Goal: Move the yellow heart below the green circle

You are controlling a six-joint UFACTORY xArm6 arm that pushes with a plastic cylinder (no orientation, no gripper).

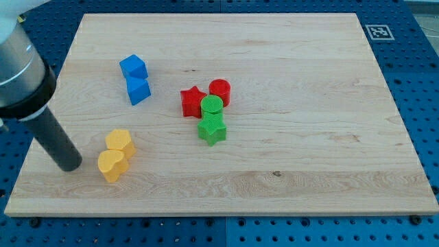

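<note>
Arm: enters from the view's top left, thick grey body narrowing to a straight dark rod slanting down and right. No pincer fitted, so no open or closed state to report. My tip resting on the wooden board near its left edge, just left of the yellow pair, apart from it.

Yellow heart: near left part of the board, touching the yellow hexagon directly behind it.

Green circle: mid-board, well apart to the right of the heart and farther away. Touching the green star in front of it, the red star on its left, the red cylinder behind it.

Blue pair: blue cube and a second blue block, shape unclear, touching, far left.

Room: bare wood between the heart and the green star; broad bare board along the near edge and across the whole right half. Printed marker at the far right corner.
</note>
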